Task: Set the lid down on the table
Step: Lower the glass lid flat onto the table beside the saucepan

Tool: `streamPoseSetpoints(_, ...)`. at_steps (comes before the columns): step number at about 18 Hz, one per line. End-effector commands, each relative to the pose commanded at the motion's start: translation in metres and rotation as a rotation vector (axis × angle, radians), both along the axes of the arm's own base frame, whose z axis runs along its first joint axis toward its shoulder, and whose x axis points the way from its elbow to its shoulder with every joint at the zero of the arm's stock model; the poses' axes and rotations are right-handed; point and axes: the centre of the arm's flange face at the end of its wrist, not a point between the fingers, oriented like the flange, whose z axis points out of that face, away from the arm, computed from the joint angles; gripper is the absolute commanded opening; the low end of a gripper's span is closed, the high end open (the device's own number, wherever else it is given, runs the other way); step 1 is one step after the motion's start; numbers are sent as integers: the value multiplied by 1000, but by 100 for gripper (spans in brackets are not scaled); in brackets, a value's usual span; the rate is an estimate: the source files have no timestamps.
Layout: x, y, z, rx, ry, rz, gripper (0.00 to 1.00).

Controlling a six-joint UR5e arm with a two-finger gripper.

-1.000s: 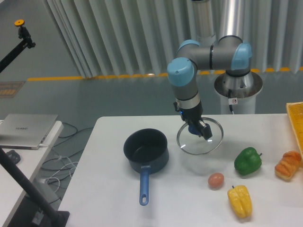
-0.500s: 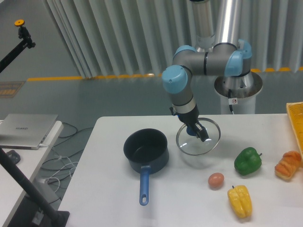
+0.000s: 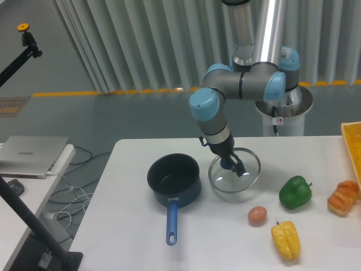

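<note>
One lid [image 3: 234,176] hangs from my gripper [image 3: 233,166], fingers closed on its blue knob at centre frame. Over the last second I have lowered it and tipped it flatter; its lower rim now looks to be touching or just above the table [image 3: 130,226], though I cannot tell which. I judge the set-down is nearly finished: level it, then release. Right of it sit a green pepper [image 3: 295,191] and an egg [image 3: 257,214].
</note>
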Motion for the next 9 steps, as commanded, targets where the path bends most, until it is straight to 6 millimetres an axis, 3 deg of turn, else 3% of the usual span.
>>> streamPoseSetpoints(9,-2,4,-10,-3,-2,-5,16)
